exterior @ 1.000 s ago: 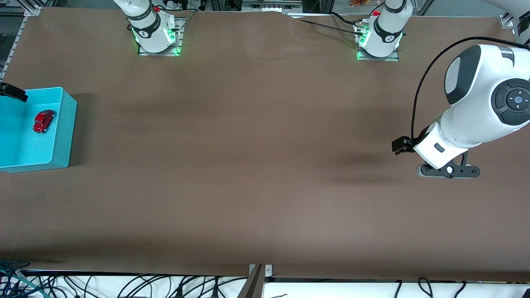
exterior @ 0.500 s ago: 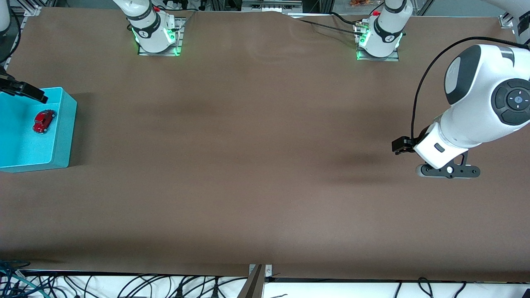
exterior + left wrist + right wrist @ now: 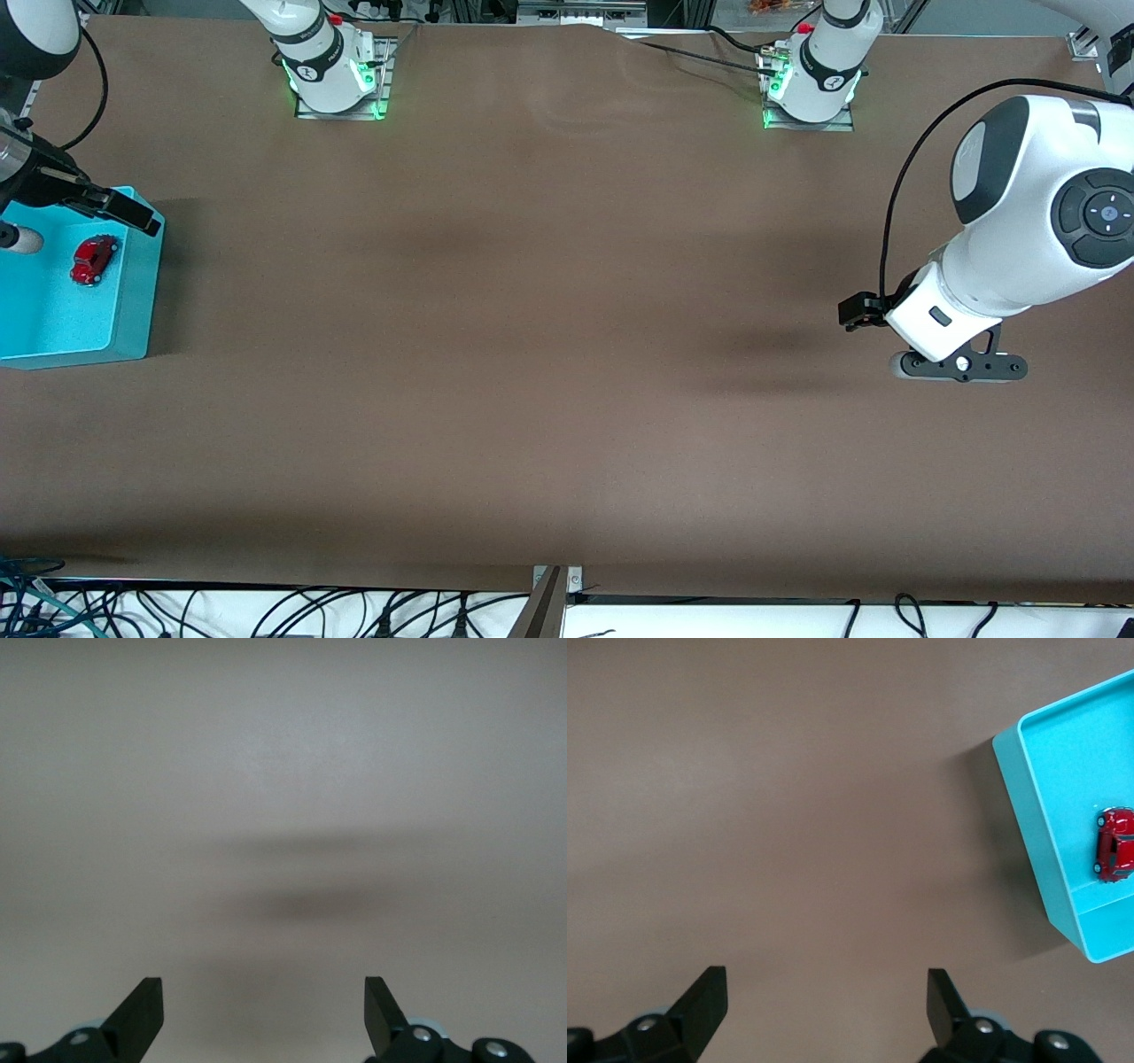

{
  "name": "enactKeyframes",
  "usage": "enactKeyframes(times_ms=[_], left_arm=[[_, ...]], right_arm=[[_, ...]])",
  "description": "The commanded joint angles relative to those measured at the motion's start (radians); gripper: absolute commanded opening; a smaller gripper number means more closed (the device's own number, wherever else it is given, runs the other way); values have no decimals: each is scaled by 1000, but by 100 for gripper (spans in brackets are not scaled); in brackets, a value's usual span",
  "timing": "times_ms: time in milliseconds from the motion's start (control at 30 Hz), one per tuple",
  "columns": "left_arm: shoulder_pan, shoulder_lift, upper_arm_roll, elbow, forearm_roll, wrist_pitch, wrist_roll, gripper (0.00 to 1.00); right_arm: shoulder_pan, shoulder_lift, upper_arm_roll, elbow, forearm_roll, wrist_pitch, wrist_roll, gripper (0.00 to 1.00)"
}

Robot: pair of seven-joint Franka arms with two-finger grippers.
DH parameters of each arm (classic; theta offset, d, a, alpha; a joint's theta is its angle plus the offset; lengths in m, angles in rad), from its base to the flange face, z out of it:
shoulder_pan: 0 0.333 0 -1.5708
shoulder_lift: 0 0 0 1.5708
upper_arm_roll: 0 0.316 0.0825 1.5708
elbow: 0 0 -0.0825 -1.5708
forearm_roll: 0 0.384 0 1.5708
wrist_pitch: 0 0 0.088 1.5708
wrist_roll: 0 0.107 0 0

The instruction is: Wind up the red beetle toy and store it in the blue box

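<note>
Beetle (image 3: pixel 94 259), far left of front view, inside the box (image 3: pixel 133 301): light, glossy, likely slippery, best pinched across its flanks; both tools (image 3: pixel 824 992) (image 3: pixel 264 1001) empty, jaws apart.

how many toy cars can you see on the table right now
1. The red beetle toy lies inside the blue box at the right arm's end of the table. Part of the box runs out of view, so another could be hidden there.

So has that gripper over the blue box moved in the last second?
Yes. The right gripper, open, has slid across the blue box toward the left arm's end; the red beetle toy stays put.
</note>
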Motion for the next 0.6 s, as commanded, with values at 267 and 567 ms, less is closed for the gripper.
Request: enactKeyframes(times_ms=[267, 567], left_arm=[[2, -3, 5, 4, -28, -6, 4, 100], [0, -3, 5, 6, -28, -6, 4, 100]], right_arm=[[23, 12, 12, 49, 16, -35, 13, 100], [23, 12, 10, 53, 8, -35, -37, 100]])
